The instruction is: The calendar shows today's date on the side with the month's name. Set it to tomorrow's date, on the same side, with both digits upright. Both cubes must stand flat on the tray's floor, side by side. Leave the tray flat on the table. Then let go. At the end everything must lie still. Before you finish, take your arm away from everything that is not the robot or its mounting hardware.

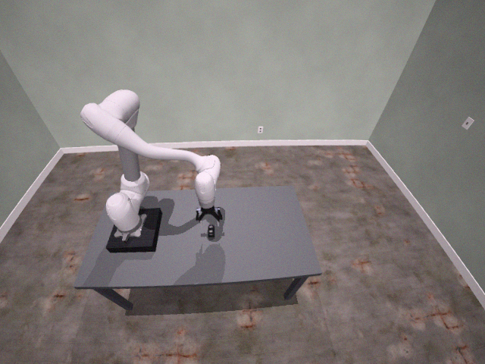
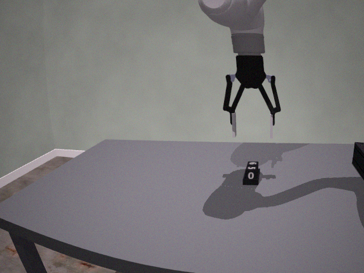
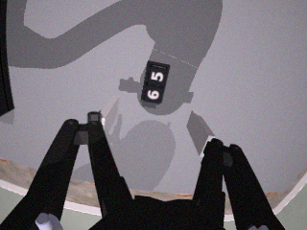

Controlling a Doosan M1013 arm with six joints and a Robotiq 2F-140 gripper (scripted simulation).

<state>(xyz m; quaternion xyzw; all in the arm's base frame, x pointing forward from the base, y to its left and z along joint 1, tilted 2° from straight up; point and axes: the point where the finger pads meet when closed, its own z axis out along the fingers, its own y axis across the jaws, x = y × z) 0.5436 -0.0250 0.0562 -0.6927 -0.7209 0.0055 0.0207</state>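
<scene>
Two small black cubes with white digits lie end to end in a dark, narrow holder on the table. In the wrist view the cube with a 5 on top (image 3: pixel 156 77) is next to the cube with a 6 on top (image 3: pixel 153 94). In the exterior view an upright 0 (image 2: pixel 250 175) shows on the near end, with the 5 (image 2: pixel 252 168) and 6 (image 2: pixel 252 163) on top behind it. The pair is small in the top view. The tray's walls and the month's name cannot be made out. My gripper (image 1: pixel 210 220) (image 2: pixel 252 137) (image 3: pixel 154 111) is open and empty, above the cubes.
The grey table (image 1: pixel 266 235) (image 2: pixel 132 190) (image 3: pixel 249 86) carries the arm's black base block (image 1: pixel 135 243) (image 2: pixel 358 158) (image 3: pixel 4 67), which stands to the left of the cubes in the top view. Arm shadows fall across and around the cubes.
</scene>
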